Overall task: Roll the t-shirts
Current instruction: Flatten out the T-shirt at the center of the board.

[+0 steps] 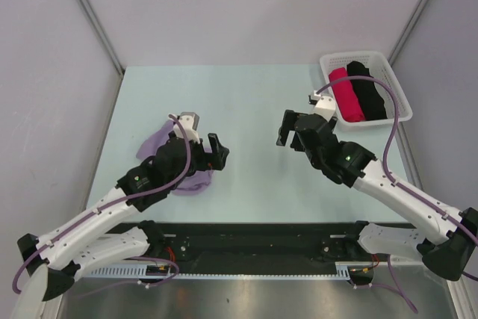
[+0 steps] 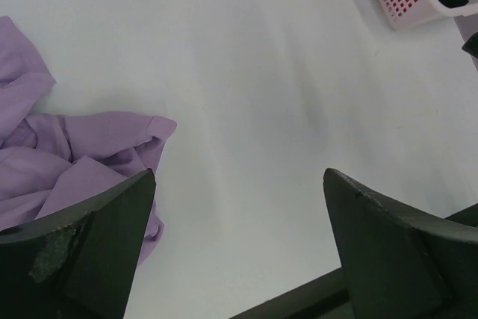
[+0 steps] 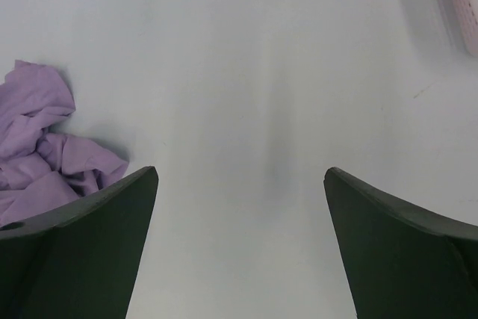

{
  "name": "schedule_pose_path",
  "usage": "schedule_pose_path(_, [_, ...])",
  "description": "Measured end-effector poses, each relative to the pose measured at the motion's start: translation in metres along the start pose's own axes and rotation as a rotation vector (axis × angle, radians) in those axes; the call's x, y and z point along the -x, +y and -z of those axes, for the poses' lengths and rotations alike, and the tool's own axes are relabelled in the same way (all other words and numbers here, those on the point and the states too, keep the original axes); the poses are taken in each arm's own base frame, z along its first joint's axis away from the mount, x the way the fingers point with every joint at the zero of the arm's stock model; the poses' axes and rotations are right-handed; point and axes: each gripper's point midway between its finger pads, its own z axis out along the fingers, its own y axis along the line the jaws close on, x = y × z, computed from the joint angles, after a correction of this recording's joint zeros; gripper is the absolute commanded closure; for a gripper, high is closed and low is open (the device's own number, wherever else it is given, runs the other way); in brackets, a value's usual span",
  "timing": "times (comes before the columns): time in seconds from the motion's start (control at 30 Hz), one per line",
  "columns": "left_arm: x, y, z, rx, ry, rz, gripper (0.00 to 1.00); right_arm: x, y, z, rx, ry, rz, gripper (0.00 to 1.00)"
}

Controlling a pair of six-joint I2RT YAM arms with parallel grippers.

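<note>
We start with the pale worktop (image 1: 246, 110), one surface, bare across its middle. On its left side lies one purple t-shirt (image 1: 151, 144), crumpled in a heap and partly hidden under the left arm in the overhead view. In the left wrist view the cloth bunches just beside and under the left finger. At the far right corner stands one white basket (image 1: 357, 55), and in it we count two rolls side by side, a red one (image 1: 347, 95) and a black one (image 1: 370, 91). We take these to be shirts already rolled and put away, though we cannot check their make from here. By that reading, two pieces are done and one is left, and the purple shirt has not been started: it is neither spread flat nor folded nor rolled. It would need smoothing out first. Of the two grippers, the left gripper (image 2: 239, 177) hangs over the right edge of the heap with its jaws spread wide and nothing between them. The right gripper (image 3: 240, 173) is likewise wide open and empty, over bare worktop, well apart from the shirt and nearer the basket.
</note>
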Motion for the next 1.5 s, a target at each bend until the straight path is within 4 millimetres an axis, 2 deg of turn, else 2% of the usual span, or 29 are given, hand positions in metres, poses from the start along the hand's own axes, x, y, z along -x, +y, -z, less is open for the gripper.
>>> schedule_pose_path(0.27, [-0.014, 0.009, -0.004, 0.045, 0.057, 0.021, 0.01, -0.007, 0.005, -0.001, 0.026, 0.028, 0.021, 0.00])
schedule_pose_path(0.33, [-0.014, 0.015, -0.005, 0.065, 0.062, 0.040, 0.00, -0.013, 0.014, -0.006, 0.058, 0.051, 0.032, 0.00])
schedule_pose_path(0.43, [-0.011, 0.039, -0.010, 0.148, 0.066, 0.101, 0.00, -0.030, 0.037, -0.022, 0.124, 0.098, 0.045, 0.05])
schedule_pose_path(0.53, [-0.015, 0.077, -0.015, 0.261, 0.089, 0.196, 0.02, -0.065, 0.079, -0.048, 0.239, 0.178, 0.069, 0.09])
schedule_pose_path(0.6, [-0.021, 0.095, -0.015, 0.305, 0.101, 0.249, 0.03, -0.094, 0.104, -0.063, 0.308, 0.230, 0.087, 0.11])
schedule_pose_path(0.67, [-0.034, 0.111, -0.013, 0.350, 0.122, 0.291, 0.05, -0.123, 0.127, -0.076, 0.372, 0.271, 0.102, 0.13])
schedule_pose_path(0.73, [-0.052, 0.127, -0.008, 0.398, 0.155, 0.324, 0.07, -0.161, 0.146, -0.089, 0.420, 0.330, 0.132, 0.14])
schedule_pose_path(0.83, [-0.068, 0.136, -0.003, 0.425, 0.184, 0.345, 0.09, -0.204, 0.162, -0.105, 0.451, 0.393, 0.172, 0.16])
schedule_pose_path(0.93, [-0.082, 0.141, 0.000, 0.446, 0.208, 0.357, 0.11, -0.229, 0.177, -0.118, 0.474, 0.414, 0.199, 0.17])
schedule_pose_path(1.0, [-0.090, 0.144, 0.001, 0.459, 0.222, 0.358, 0.12, -0.237, 0.186, -0.129, 0.477, 0.410, 0.203, 0.18])
schedule_pose_path(1.1, [-0.103, 0.153, 0.001, 0.500, 0.240, 0.356, 0.16, -0.229, 0.195, -0.141, 0.477, 0.359, 0.196, 0.36])
schedule_pose_path(1.13, [-0.105, 0.156, 0.001, 0.513, 0.243, 0.355, 0.18, -0.225, 0.196, -0.143, 0.476, 0.345, 0.194, 0.49])
schedule_pose_path(1.2, [-0.108, 0.162, 0.000, 0.548, 0.243, 0.354, 0.21, -0.219, 0.197, -0.148, 0.477, 0.323, 0.188, 0.68])
schedule_pose_path(1.23, [-0.108, 0.164, -0.002, 0.559, 0.241, 0.354, 0.28, -0.215, 0.197, -0.150, 0.476, 0.314, 0.181, 0.88])
schedule_pose_path(1.27, [-0.108, 0.168, -0.005, 0.578, 0.234, 0.352, 0.33, -0.212, 0.197, -0.152, 0.477, 0.306, 0.174, 0.98])
schedule_pose_path(1.3, [-0.109, 0.170, -0.008, 0.593, 0.231, 0.354, 0.55, -0.210, 0.196, -0.155, 0.476, 0.301, 0.174, 1.00])
schedule_pose_path(1.33, [-0.108, 0.173, -0.011, 0.609, 0.226, 0.355, 0.67, -0.208, 0.195, -0.157, 0.472, 0.299, 0.171, 1.00])
schedule_pose_path(1.37, [-0.109, 0.175, -0.014, 0.620, 0.224, 0.360, 0.75, -0.205, 0.193, -0.159, 0.465, 0.295, 0.167, 1.00])
schedule_pose_path(1.4, [-0.111, 0.178, -0.018, 0.632, 0.230, 0.349, 0.91, -0.203, 0.189, -0.161, 0.451, 0.293, 0.165, 1.00])
schedule_pose_path(1.43, [-0.112, 0.179, -0.021, 0.640, 0.236, 0.345, 0.97, -0.202, 0.184, -0.162, 0.432, 0.296, 0.170, 1.00])
schedule_pose_path(1.5, [-0.113, 0.181, -0.026, 0.650, 0.256, 0.326, 1.00, -0.194, 0.173, -0.164, 0.395, 0.300, 0.173, 1.00])
